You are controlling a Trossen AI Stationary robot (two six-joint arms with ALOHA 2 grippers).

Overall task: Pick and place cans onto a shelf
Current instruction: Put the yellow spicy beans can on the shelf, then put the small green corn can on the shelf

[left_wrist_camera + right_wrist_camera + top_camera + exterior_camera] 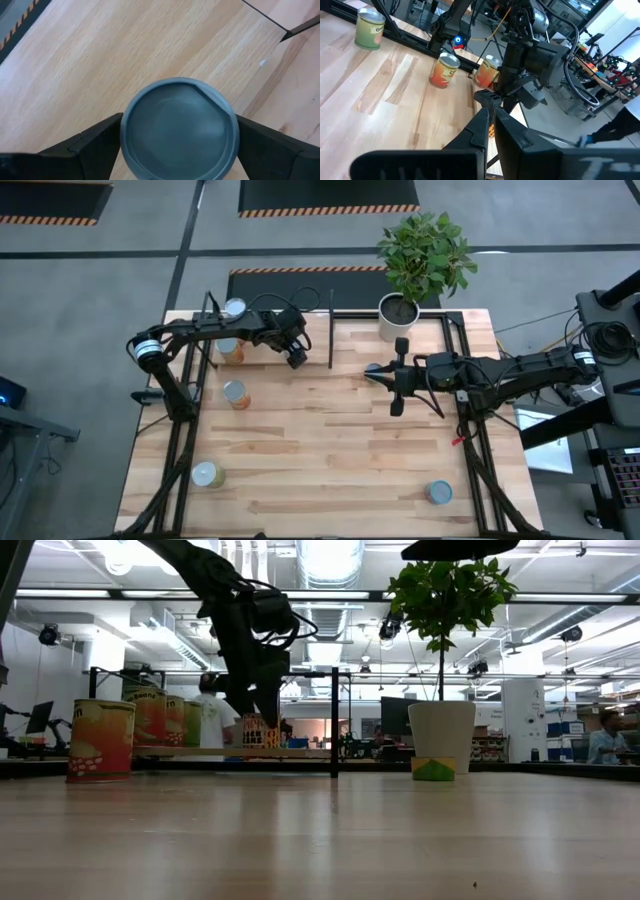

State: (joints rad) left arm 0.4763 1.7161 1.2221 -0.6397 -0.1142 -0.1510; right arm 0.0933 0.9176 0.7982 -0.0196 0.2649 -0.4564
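Observation:
My left gripper [296, 357] hangs open over the shelf [315, 340], pointing steeply down. Its two fingers flank a can with a blue-grey top [180, 129], close beside the rim. That can stands upright on the shelf's wood panel [75, 60]; in the low view it shows under the gripper [258, 732]. Two more cans [235, 308] [230, 350] sit at the shelf's left end. A can [236, 393] stands on the table just in front of the shelf. My right gripper [397, 385] waits shut above the table's middle right, holding nothing [490, 120].
Loose cans stand near the front left [207, 474] and front right [438, 492] corners of the table. A white plant pot [398, 315] stands at the far edge, right of the shelf's black post [334, 720]. Bare wood lies in the table's middle.

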